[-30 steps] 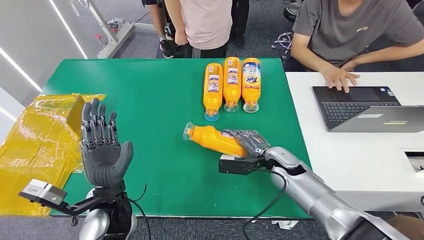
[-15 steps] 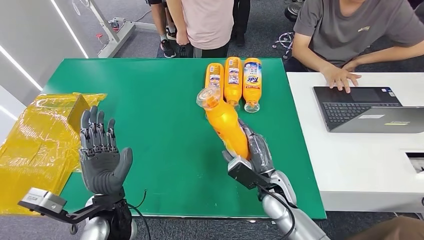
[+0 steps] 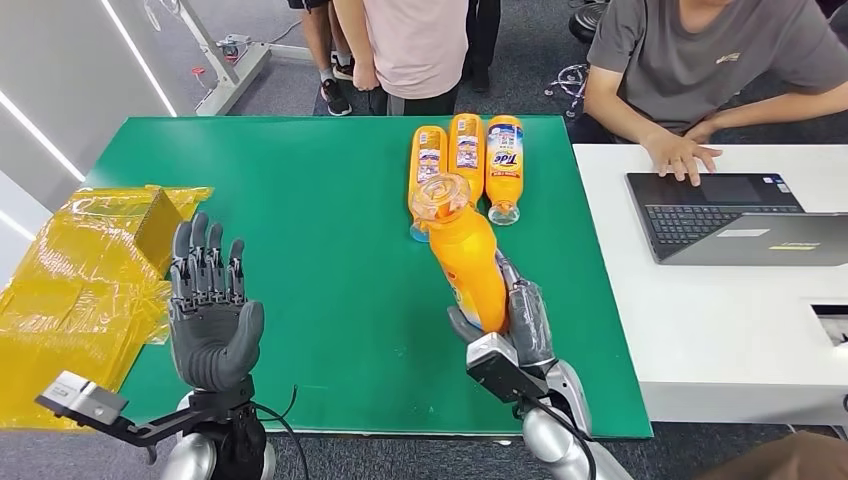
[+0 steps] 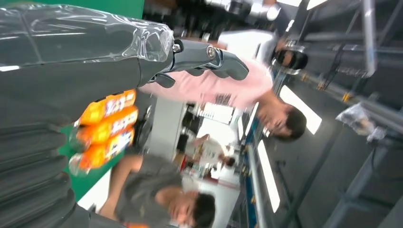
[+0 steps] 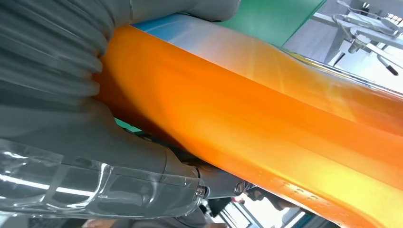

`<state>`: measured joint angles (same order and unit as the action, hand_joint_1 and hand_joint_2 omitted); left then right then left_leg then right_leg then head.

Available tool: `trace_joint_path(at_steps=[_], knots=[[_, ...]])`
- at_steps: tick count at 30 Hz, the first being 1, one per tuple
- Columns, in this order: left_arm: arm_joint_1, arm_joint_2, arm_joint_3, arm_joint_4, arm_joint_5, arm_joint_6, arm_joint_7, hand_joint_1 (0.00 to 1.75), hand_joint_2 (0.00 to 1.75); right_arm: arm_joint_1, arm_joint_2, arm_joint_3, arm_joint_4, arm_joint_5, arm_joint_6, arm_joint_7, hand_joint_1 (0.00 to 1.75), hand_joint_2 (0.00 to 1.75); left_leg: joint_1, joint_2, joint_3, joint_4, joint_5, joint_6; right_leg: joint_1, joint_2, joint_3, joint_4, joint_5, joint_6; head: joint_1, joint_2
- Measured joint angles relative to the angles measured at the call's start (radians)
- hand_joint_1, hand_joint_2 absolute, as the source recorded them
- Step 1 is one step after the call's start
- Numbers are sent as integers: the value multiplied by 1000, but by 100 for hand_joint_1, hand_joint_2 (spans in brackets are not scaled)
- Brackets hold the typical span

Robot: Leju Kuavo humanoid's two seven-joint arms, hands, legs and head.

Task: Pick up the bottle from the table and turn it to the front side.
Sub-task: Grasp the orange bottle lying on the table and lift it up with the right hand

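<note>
My right hand [image 3: 520, 318] grips an orange bottle [image 3: 468, 258] around its lower body and holds it lifted off the green table [image 3: 320, 250], its clear cap end tilted up toward the camera. Up close, the right wrist view has the orange bottle [image 5: 266, 123] pressed against my right hand [image 5: 85, 95]. My left hand [image 3: 208, 310] is raised over the table's near left part, palm toward the camera, fingers spread, holding nothing. In the left wrist view my left hand [image 4: 71, 90] looks empty as well.
Three orange bottles [image 3: 464, 165] lie side by side at the table's far edge; the left wrist view catches them too [image 4: 102, 130]. Yellow plastic wrapping [image 3: 80, 290] covers the left edge. A white table [image 3: 720, 300] with a laptop [image 3: 735, 215] stands to the right. People are behind.
My right hand has lifted the bottle from lying on the table, swung it upright and drawn it nearer, cap now facing the camera. The left hand barely shifted.
</note>
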<state>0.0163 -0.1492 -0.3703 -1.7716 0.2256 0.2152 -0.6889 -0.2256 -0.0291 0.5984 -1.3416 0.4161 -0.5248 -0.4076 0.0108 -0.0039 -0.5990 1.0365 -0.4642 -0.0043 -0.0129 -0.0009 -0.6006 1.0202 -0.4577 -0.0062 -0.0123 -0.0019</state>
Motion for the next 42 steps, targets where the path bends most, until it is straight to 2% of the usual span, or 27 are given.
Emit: trace_joint_path(at_steps=[8,16,24,30,36,42], knots=[[-55,-6,-39,82,71,-200,100,0,175,-44,12,15,37,131,-11,-1,175,175,0,0,0,0,0,0,0,0,0,0,0,0,0,0],[-141,-28,-51,223,83,-283,124,0,175,-109,17,76,57,257,60,43,175,175,0,0,0,0,0,0,0,0,0,0,1,-1,0,0],[-180,-40,-51,285,92,-312,127,0,175,-146,18,114,82,311,119,66,175,175,0,0,0,0,0,0,0,0,0,0,1,-1,0,0],[-182,-44,-49,304,99,-313,127,0,175,-171,18,138,101,311,205,79,175,175,0,0,0,0,0,0,0,0,0,0,1,-1,0,0],[-182,-43,-46,311,106,-311,128,0,175,-192,18,156,118,311,252,92,175,175,0,0,0,0,0,0,0,0,0,0,1,-1,0,0],[-182,-40,-39,314,119,-282,134,0,175,-220,25,165,136,246,358,68,175,175,0,0,0,0,0,0,0,0,0,0,1,-1,0,0]])
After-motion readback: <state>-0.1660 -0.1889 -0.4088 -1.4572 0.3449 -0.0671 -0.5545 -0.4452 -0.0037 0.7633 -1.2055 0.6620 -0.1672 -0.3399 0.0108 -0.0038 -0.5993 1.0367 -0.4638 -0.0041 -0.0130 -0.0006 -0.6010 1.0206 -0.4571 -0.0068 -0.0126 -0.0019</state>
